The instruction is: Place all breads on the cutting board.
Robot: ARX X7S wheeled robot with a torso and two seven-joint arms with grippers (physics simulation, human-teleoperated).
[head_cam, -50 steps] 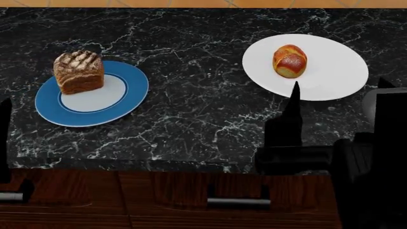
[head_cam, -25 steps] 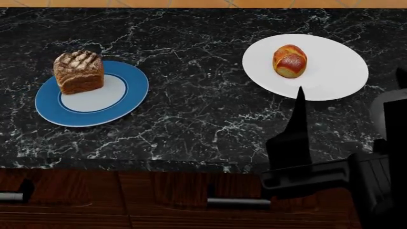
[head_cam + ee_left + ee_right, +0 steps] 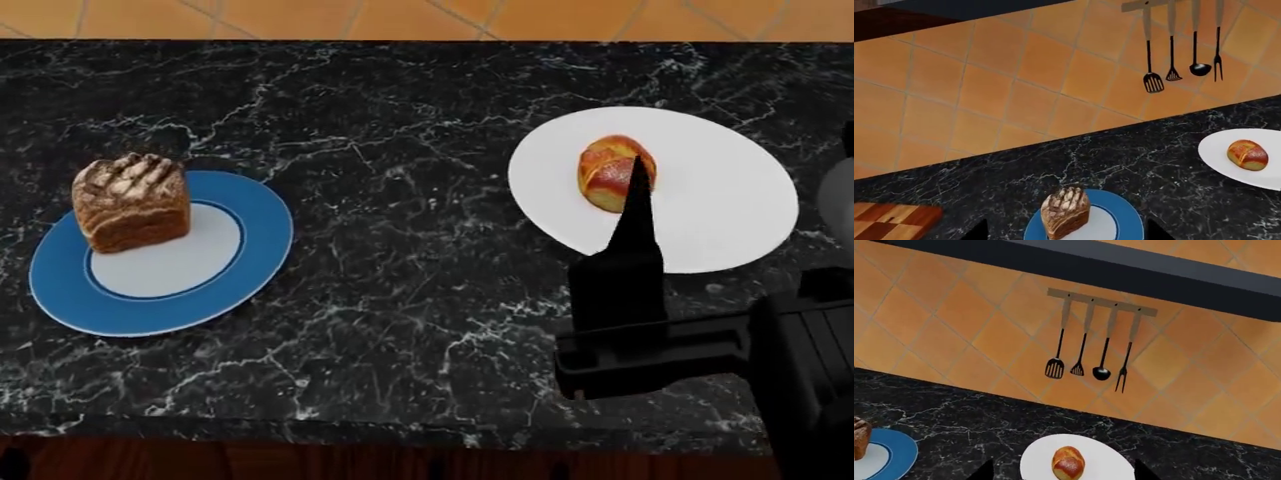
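The dark brown loaf (image 3: 130, 200) stands on the blue-rimmed plate (image 3: 200, 290) at the left of the counter. The golden roll (image 3: 603, 170) lies on the round white plate (image 3: 721, 190) at the right. One black finger (image 3: 633, 235) of my right arm reaches over the plate's near rim, its tip overlapping the roll. In the right wrist view my right gripper (image 3: 1062, 473) is open, the roll (image 3: 1068, 463) ahead between its fingertips. My left gripper (image 3: 1066, 232) is open, facing the loaf (image 3: 1065, 211). A corner of the cutting board (image 3: 887, 222) shows only in the left wrist view.
The black marble counter (image 3: 400, 150) ends at a front edge (image 3: 400, 432) close to me. An orange tiled wall rises behind it, with a rack of hanging utensils (image 3: 1094, 347). The same utensils (image 3: 1181, 50) hang in the left wrist view.
The head view has moved forward: both plates sit lower and larger, and the cabinet front has dropped almost out of sight. My right gripper has advanced until its finger overlaps the roll.
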